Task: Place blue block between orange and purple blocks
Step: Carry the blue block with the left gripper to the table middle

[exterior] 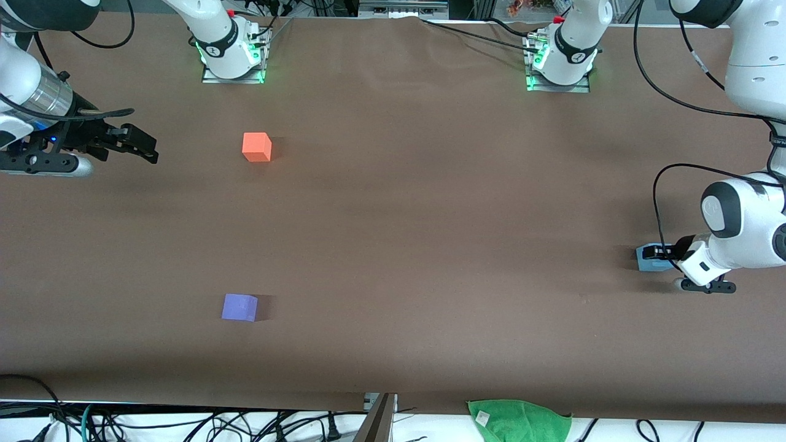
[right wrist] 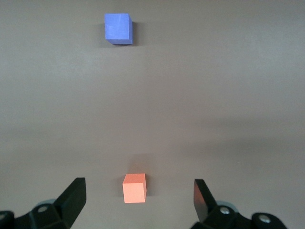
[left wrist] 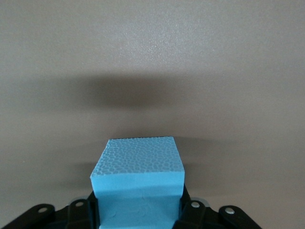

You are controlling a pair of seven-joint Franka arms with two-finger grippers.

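Note:
The blue block (exterior: 648, 258) is at the left arm's end of the table, and in the left wrist view (left wrist: 138, 167) it sits between the black fingers. My left gripper (exterior: 658, 253) is shut on its sides, low at the table surface. The orange block (exterior: 256, 147) lies toward the right arm's end, close to the robot bases. The purple block (exterior: 239, 307) lies nearer to the front camera than the orange one. Both show in the right wrist view: the orange block (right wrist: 134, 188) and the purple block (right wrist: 117, 27). My right gripper (exterior: 140, 147) is open and empty, waiting over the table's right-arm end.
A green cloth (exterior: 519, 420) lies on the table's edge nearest the front camera. Cables hang along that edge. The two arm bases (exterior: 233, 58) (exterior: 562, 61) stand along the edge farthest from the camera. Bare brown table (exterior: 430, 215) lies between the blocks.

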